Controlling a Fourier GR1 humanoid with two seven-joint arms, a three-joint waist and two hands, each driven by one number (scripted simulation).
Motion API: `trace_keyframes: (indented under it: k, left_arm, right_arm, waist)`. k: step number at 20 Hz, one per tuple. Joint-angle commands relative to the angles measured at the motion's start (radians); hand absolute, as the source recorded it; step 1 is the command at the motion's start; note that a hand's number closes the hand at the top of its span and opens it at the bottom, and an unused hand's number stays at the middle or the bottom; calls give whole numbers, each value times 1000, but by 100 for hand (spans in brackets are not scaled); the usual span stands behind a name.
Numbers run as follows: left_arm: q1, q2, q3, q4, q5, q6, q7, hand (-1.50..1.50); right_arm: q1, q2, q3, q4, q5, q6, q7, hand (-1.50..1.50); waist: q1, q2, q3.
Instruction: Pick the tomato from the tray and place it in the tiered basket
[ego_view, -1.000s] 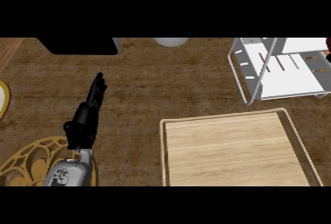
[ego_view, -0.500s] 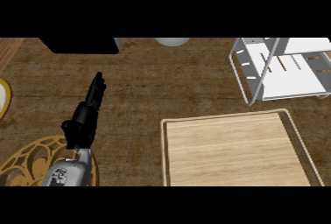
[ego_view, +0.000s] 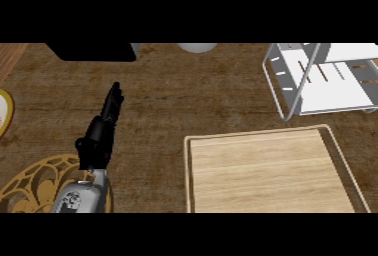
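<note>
Nothing moves: left hand (ego_view: 100, 137) stays straight-fingered, empty; tray (ego_view: 193, 175) shows no tomato; next, locate it.

tray (ego_view: 193, 175) front right, tiered basket (ego_view: 284, 92) behind it — left robot hand (ego_view: 103, 131) well left

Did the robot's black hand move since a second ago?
No. The left hand sits where it was, fingers straight and pointing up the view, equally far left of the wooden tray, which hasn't shifted either.
</note>
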Motion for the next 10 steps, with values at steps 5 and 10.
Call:
trace_keyframes:
  k: [5, 10]
  left_arm:
    - [38, 13, 28, 18, 31, -22, -67, 0]
    - [6, -17, -16, 17, -17, 11, -8, 0]
  right_arm:
    - [-46, 69, -158, 179, -114, -113, 9, -150]
    - [-61, 60, -247, 224, -188, -195, -33, -150]
  waist:
    - [0, -1, 0]
    - [-7, -3, 0]
